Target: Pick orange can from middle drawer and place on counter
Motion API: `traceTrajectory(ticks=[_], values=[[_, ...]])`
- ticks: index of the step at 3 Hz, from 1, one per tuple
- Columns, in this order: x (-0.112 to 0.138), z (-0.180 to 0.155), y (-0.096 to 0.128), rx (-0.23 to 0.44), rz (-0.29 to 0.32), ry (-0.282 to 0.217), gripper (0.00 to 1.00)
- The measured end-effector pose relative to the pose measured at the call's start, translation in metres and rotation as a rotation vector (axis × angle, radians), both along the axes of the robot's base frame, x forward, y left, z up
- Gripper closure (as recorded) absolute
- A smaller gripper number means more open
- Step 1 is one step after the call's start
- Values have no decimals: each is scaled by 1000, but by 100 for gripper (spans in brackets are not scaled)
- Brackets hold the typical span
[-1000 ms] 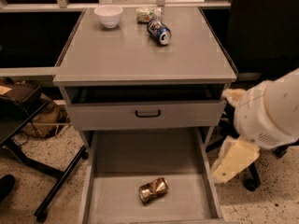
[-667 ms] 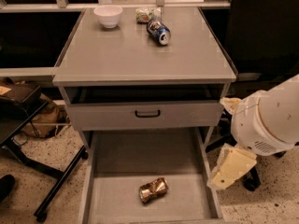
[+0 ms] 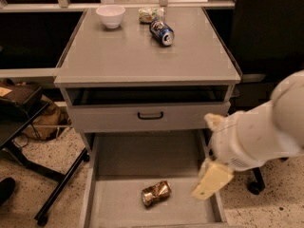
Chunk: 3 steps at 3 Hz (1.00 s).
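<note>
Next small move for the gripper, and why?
Probably ease the gripper across and down toward the orange can. The can lies on its side on the middle drawer floor, ungrasped; the gripper hangs by the drawer's side wall, apart from it.

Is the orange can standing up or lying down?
Lying down: the orange can rests lengthwise on the middle drawer floor; the gripper hangs beside it.
</note>
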<state>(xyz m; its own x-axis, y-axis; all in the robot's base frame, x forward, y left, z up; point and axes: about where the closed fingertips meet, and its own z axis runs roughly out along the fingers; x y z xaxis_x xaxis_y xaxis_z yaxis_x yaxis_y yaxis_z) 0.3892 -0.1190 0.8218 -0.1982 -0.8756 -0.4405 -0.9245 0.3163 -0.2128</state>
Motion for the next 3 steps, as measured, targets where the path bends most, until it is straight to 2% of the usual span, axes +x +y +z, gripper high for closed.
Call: traceTrajectory(ticks=[1, 2, 3], values=[[-6, -73, 64, 106, 76, 63, 0], [-9, -114, 96, 175, 113, 130, 0], [-9, -114, 96, 175, 113, 130, 0]])
